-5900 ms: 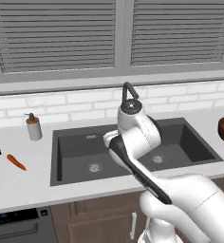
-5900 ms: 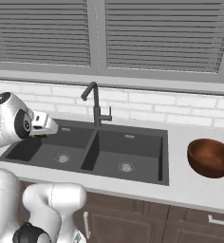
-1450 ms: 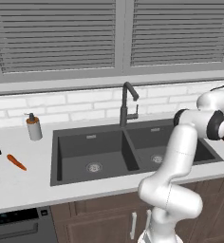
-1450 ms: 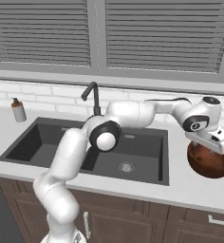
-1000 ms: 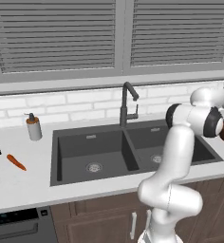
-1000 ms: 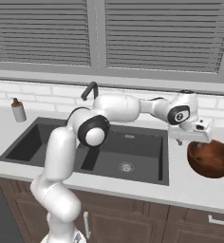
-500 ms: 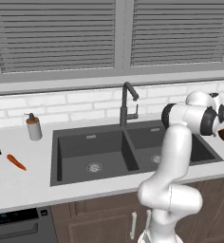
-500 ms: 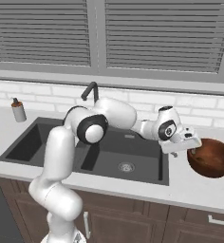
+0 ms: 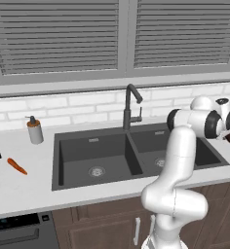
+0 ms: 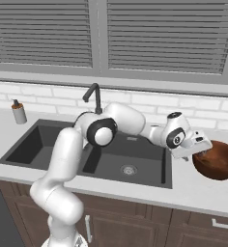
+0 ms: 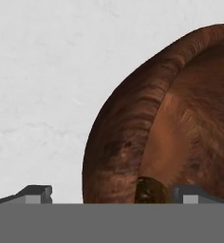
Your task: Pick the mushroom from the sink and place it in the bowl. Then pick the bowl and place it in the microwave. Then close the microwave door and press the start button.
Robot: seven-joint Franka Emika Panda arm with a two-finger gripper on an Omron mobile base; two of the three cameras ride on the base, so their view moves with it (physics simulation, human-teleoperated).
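**Mushroom in the bowl, jaws spread over the rim**

A soap dispenser [image 9: 34, 131] stood on the white counter [image 9: 19, 187] left of the sink [image 9: 95, 158], with an orange carrot [image 9: 17, 166] lying nearer the front edge and well apart from it. The dark faucet [image 10: 93, 96] rose behind the divider between the two basins; closed blinds [image 10: 164, 34] covered the windows above. The arm stretched low across the right basin, hiding part of it in the left base view.

The wooden bowl [image 10: 218, 160] sat upright on the counter just right of the sink, mouth up. In the hand view the mushroom [image 11: 149, 191] lay inside it against the inner wall, a small dark brown lump; its long axis could not be told.

The gripper [image 10: 201, 147] hung at the bowl's left rim, its jaws wide apart and holding nothing, one fingertip [image 11: 37, 193] outside the wall and the other inside.
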